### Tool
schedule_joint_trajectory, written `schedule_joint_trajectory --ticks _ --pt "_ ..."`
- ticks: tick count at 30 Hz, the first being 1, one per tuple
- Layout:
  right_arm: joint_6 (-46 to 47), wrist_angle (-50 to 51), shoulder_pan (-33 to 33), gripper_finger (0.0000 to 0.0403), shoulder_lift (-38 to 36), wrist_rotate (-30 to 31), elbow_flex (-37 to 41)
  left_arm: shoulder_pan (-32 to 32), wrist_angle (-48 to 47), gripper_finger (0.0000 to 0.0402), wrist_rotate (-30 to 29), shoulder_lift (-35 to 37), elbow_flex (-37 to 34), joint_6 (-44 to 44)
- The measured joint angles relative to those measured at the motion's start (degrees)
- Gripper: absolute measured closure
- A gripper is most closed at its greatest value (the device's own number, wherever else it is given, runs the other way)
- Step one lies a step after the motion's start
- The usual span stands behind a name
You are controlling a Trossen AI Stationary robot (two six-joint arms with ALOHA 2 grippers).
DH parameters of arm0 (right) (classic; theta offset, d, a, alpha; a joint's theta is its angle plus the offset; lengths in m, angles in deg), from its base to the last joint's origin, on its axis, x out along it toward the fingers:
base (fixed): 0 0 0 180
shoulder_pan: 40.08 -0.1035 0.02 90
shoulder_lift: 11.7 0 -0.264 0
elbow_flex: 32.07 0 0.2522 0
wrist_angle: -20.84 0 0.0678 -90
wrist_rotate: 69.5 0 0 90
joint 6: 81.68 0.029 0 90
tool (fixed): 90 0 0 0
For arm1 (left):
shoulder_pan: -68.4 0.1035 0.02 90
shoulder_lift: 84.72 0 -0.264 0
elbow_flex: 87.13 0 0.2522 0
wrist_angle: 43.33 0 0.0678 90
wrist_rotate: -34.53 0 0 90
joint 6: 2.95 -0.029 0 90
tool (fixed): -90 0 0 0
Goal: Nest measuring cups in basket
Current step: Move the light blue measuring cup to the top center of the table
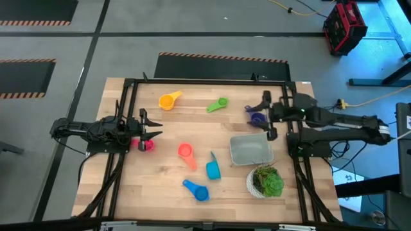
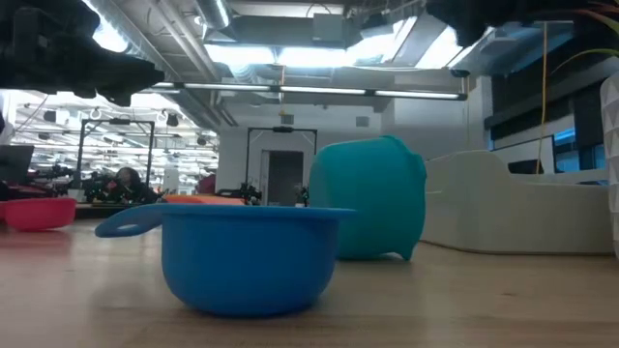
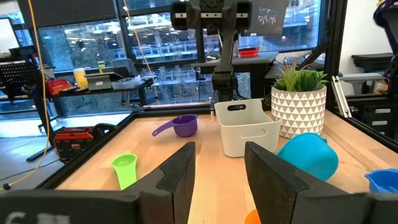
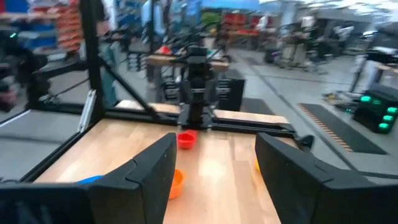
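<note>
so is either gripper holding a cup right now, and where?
Nothing held. Left gripper open above the pink cup; right gripper open near the purple cup, both empty.

The light wooden plank surface (image 1: 160,160) carries a round white pot with a grey triangle pattern (image 3: 301,112), and a green leafy plant (image 1: 270,181) grows in it. The pot stands near the surface's right front corner. On the grey floor (image 1: 192,25) beyond the surface stands a red and black case (image 1: 344,27), and a yellow cable (image 1: 298,11) lies beside it.
</note>
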Motion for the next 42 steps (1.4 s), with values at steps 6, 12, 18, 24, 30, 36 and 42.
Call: schedule_joint_trajectory --ticks 6,12,18,24,30,36,42 --pt "-4.55 1.42 -0.91 0.0178 13.02 -2.95 -8.02 0.0 0.0 0.0269 -0.01 0.0 -0.01 0.0" --pt "-10.54 3.11 -4.89 0.0178 23.95 -3.09 -14.05 -0.01 0.0 0.0269 -0.02 0.02 0.0 0.0" --pt "-12.94 3.98 -9.41 0.0178 32.69 -3.08 -18.57 0.0 0.0 0.0269 -0.01 0.0 0.0 0.0" --pt "-13.71 4.02 -12.48 0.0178 39.0 -3.04 -20.27 0.01 0.0 0.0269 0.0 0.0 0.0 0.0" --pt "-17.88 6.17 -14.34 0.0178 42.65 -3.03 -20.28 0.0 0.0 0.0269 0.0 0.0 -0.01 0.0" --pt "-25.34 9.79 -16.26 0.0178 45.36 0.14 -20.28 -0.01 0.0 0.0269 0.0 0.0 0.0 0.0" --pt "-32.92 9.9 -18.44 0.0178 48.86 1.53 -20.28 -0.01 0.0 0.0269 0.0 0.01 -0.01 0.0"
